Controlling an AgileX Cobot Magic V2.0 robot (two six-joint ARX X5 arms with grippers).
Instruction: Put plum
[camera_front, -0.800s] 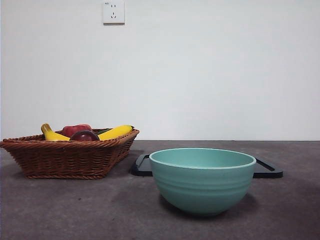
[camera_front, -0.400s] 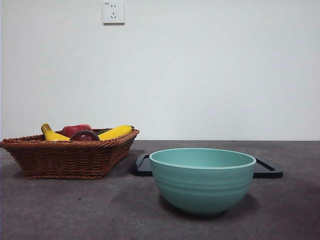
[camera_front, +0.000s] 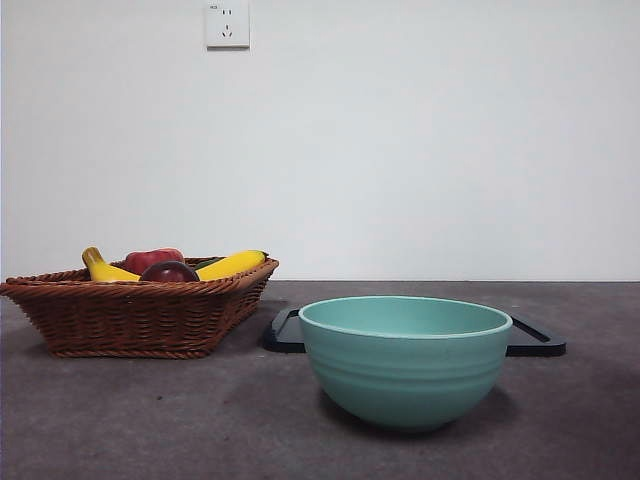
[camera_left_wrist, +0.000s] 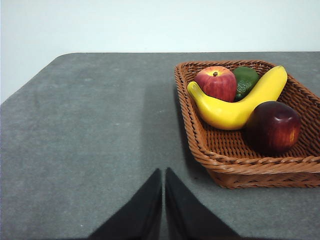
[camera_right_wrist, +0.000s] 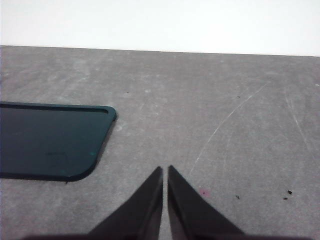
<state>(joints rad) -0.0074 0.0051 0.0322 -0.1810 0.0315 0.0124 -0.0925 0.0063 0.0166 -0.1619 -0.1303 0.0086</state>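
The plum (camera_left_wrist: 273, 127) is a dark maroon glossy fruit lying in the wicker basket (camera_left_wrist: 235, 162), by the near rim; from the front only its top (camera_front: 169, 271) shows above the basket rim (camera_front: 140, 290). My left gripper (camera_left_wrist: 163, 172) is shut over bare table, well short of the basket and off to its side. My right gripper (camera_right_wrist: 165, 170) is shut above the grey table beside the dark tray (camera_right_wrist: 47, 140). Neither arm shows in the front view.
A red apple (camera_left_wrist: 216, 83), a yellow banana (camera_left_wrist: 240, 102) and a green fruit (camera_left_wrist: 245, 80) share the basket. A teal bowl (camera_front: 405, 360) stands at the front centre, with the dark tray (camera_front: 535, 338) behind it. A wall socket (camera_front: 227, 24) is on the white wall.
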